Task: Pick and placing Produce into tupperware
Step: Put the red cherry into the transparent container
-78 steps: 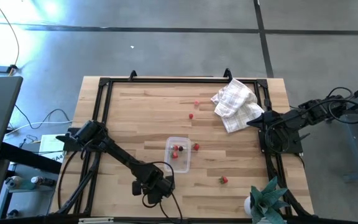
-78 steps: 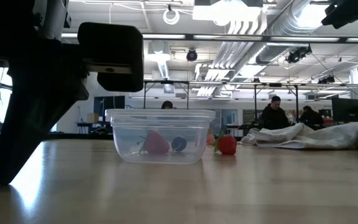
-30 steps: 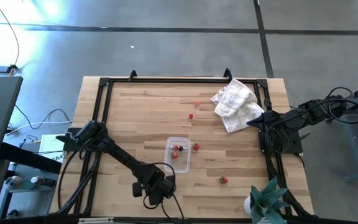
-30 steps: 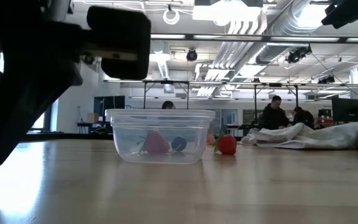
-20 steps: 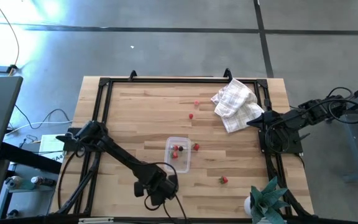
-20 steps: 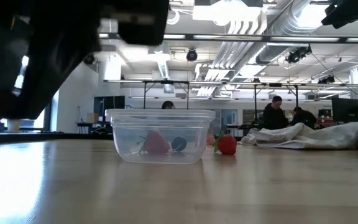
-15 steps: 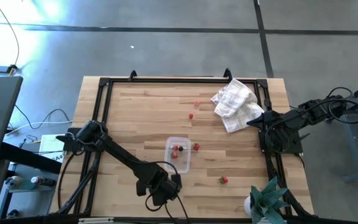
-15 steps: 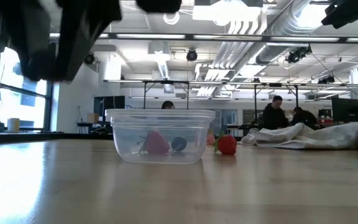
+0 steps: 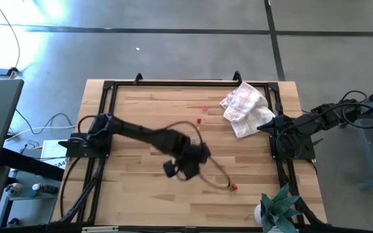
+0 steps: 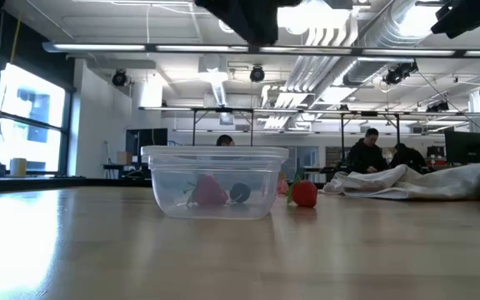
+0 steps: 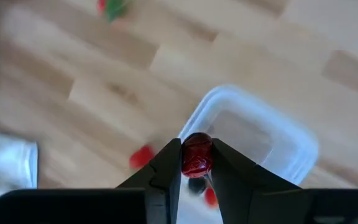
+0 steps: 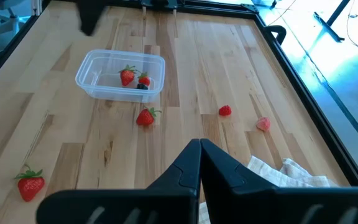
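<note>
Since the earlier frame, the left gripper (image 11: 196, 163) had swung from the table's near edge to above the tupperware (image 11: 253, 134), fingers closed on a red berry (image 11: 196, 155). The transport step was ending; release required centring over the container, then opening. The right gripper (image 12: 199, 163) waited closed beside the cloth (image 9: 245, 107).

High view straight down; low view table-level; both share tupperware (image 10: 214, 182).

Left gripper (image 11: 196, 163) with berry (image 11: 196, 155) above the tupperware (image 11: 252, 133); three pieces (image 12: 135, 79) inside; cloth (image 9: 245, 107) beyond.
</note>
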`<action>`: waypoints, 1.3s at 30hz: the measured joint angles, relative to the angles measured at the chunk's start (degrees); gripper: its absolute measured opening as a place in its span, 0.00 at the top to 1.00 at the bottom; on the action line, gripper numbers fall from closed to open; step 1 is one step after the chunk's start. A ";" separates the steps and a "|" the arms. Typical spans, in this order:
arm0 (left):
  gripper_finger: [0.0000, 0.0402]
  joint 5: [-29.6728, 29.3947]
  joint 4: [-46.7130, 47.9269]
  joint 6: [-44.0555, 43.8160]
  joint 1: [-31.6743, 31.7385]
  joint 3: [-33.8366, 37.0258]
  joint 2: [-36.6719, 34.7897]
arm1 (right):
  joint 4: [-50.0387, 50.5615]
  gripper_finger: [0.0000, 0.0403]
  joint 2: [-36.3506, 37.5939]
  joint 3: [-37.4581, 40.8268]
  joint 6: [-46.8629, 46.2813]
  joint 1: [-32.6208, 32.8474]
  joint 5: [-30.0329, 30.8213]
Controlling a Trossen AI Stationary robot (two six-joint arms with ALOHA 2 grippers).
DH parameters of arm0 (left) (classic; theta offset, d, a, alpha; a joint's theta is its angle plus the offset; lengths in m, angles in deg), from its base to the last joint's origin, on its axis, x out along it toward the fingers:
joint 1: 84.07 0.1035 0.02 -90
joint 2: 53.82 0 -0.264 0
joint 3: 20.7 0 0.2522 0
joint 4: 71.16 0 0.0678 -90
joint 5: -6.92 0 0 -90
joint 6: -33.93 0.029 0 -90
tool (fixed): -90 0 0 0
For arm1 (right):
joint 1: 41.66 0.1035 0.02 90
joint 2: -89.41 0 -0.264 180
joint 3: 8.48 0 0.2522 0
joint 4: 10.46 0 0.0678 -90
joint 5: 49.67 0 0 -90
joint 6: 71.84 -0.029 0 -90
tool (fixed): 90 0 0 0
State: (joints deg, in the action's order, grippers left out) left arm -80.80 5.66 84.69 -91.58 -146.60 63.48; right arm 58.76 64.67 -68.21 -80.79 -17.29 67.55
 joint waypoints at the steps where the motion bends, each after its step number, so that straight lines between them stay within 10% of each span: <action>1: 0.82 0.86 0.13 0.00 1.18 0.18 0.02 | 0.00 1.00 0.00 0.00 0.01 -0.01 0.02; 23: 0.82 4.78 -15.85 -1.99 6.01 21.33 0.04 | 0.00 1.00 0.00 0.00 0.02 -0.01 0.02; 39: 0.82 3.82 -18.18 -1.94 6.06 22.86 6.11 | 0.00 1.00 -0.02 0.00 0.01 -0.01 0.02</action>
State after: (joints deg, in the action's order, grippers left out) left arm -76.98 -12.53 82.75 -85.52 -123.74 69.59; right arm 58.76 64.65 -68.21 -80.78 -17.30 67.58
